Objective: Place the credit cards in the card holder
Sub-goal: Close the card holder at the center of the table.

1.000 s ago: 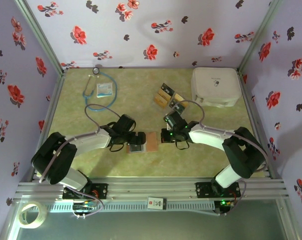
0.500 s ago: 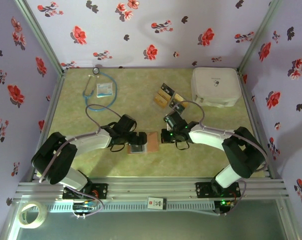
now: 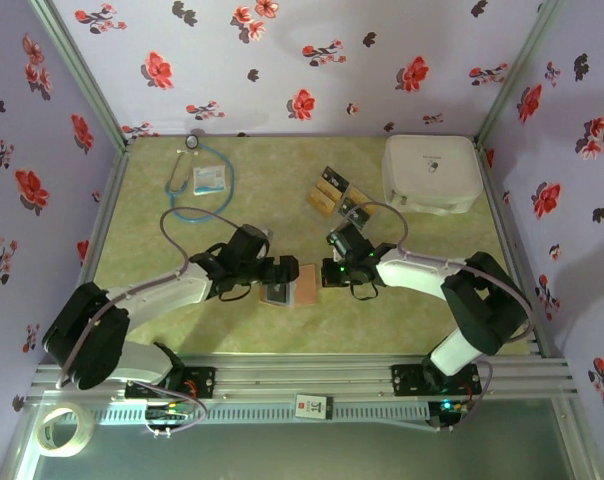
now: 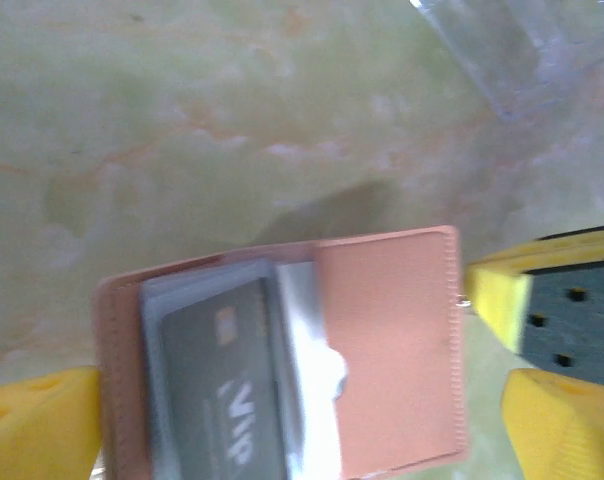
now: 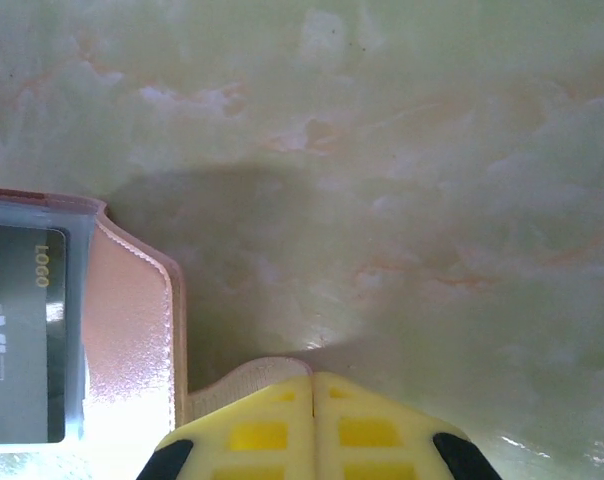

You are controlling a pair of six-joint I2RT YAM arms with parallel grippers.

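The reddish-brown card holder (image 3: 294, 286) lies open near the table's front middle. In the left wrist view the card holder (image 4: 392, 340) has a black VIP card (image 4: 217, 390) in its grey slotted half. My left gripper (image 3: 281, 274) stands open, its yellow fingers (image 4: 37, 425) spread on either side of the holder. From the right, my right gripper (image 3: 326, 273) is shut on the edge of the holder's flap (image 5: 247, 378), the two pads pressed together. Several credit cards (image 3: 338, 198), tan and black, lie further back.
A big white case (image 3: 432, 172) sits at the back right. At the back left, a blue stethoscope (image 3: 187, 178) curls around a white-blue packet (image 3: 208, 179). A tape roll (image 3: 60, 428) lies beyond the front rail. Flowered walls enclose the table.
The left arm has reached further right, its elbow dropping lower, and the card holder has shifted a little to the right with it. The right gripper has stayed on the flap.
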